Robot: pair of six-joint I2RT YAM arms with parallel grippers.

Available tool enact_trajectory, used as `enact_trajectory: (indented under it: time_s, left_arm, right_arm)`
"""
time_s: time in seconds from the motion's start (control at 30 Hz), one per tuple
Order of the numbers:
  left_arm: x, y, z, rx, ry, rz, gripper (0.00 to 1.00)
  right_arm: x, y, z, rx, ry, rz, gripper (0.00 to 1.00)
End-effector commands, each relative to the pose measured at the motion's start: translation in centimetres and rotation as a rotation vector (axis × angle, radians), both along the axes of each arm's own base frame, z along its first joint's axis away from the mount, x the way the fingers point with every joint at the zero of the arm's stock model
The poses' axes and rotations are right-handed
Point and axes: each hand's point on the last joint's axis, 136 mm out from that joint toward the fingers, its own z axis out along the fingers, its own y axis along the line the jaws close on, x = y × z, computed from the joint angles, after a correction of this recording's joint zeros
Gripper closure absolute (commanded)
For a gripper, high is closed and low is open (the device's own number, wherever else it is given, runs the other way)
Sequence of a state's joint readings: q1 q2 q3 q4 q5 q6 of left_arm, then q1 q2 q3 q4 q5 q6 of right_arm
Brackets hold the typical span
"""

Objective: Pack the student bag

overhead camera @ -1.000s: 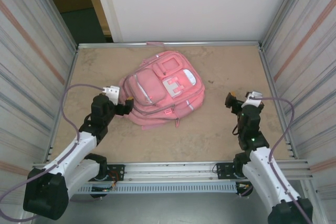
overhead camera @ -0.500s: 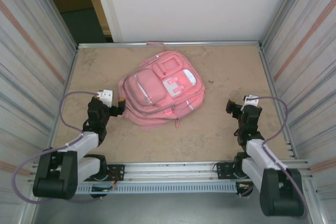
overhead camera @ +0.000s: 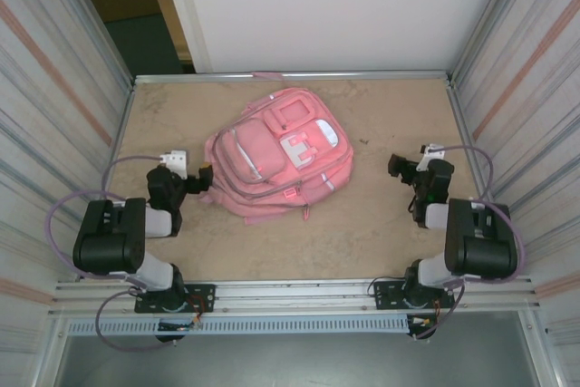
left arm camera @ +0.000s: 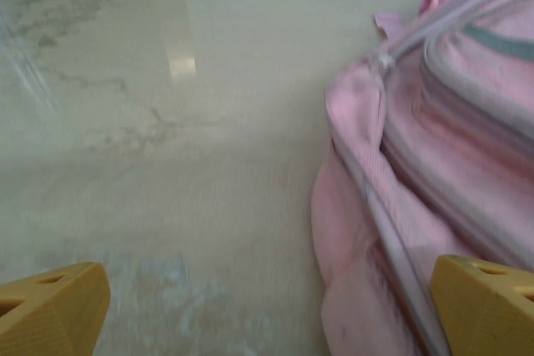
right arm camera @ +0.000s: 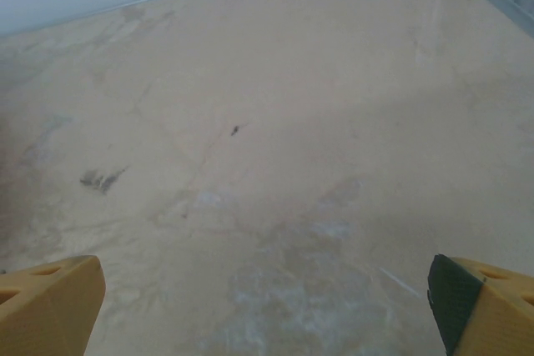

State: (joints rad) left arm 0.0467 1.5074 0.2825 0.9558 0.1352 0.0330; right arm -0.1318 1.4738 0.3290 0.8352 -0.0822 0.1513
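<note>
The student bag [overhead camera: 276, 156], a large pink backpack with white trim, lies flat in the middle of the table with its front pockets facing up. My left gripper [overhead camera: 201, 178] is low at the bag's left edge and stands open. In the left wrist view its yellow fingertips [left arm camera: 50, 310] are spread wide, and the pink bag [left arm camera: 434, 164] fills the right side with its edge running in by the right fingertip. My right gripper [overhead camera: 397, 167] is open to the right of the bag and apart from it. My right gripper [right arm camera: 267, 306] has only bare table between its fingers.
Ribbed metal walls [overhead camera: 54, 115] close in both sides, and a white wall [overhead camera: 317, 6] stands at the back. A metal rail [overhead camera: 290, 292] runs along the near edge. Bare tan tabletop [overhead camera: 381, 124] lies to the right of the bag.
Both arms have swung their elbows forward toward the table and sit lower. The left gripper has drawn slightly left, off the bag's side. The bag has not moved.
</note>
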Motion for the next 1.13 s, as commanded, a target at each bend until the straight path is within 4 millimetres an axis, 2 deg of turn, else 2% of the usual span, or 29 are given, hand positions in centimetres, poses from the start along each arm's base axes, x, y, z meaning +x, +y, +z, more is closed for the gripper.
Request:
enact_trajectory:
  time_s: [0.0, 0.07, 0.5, 1.1]
  left_arm:
    - [1.85, -0.12, 1.17, -0.008, 0.009, -0.016, 0.01]
    - [2.05, -0.16, 1.14, -0.004, 0.01, -0.021, 0.01]
    - [2.31, -0.9, 0.92, 0.081, 0.037, 0.006, 0.01]
    - [2.33, -0.92, 0.98, 0.081, 0.035, 0.005, 0.01]
  right_arm:
    - [1.8, 1.04, 0.18, -0.044, -0.041, 0.022, 0.01]
    - [1.69, 1.2, -0.4, -0.064, 0.028, 0.013, 0.01]
    - [1.96, 1.64, -0.26, -0.09, 0.032, 0.025, 0.01]
    - [2.02, 1.69, -0.19, -0.094, 0.029, 0.026, 0.01]
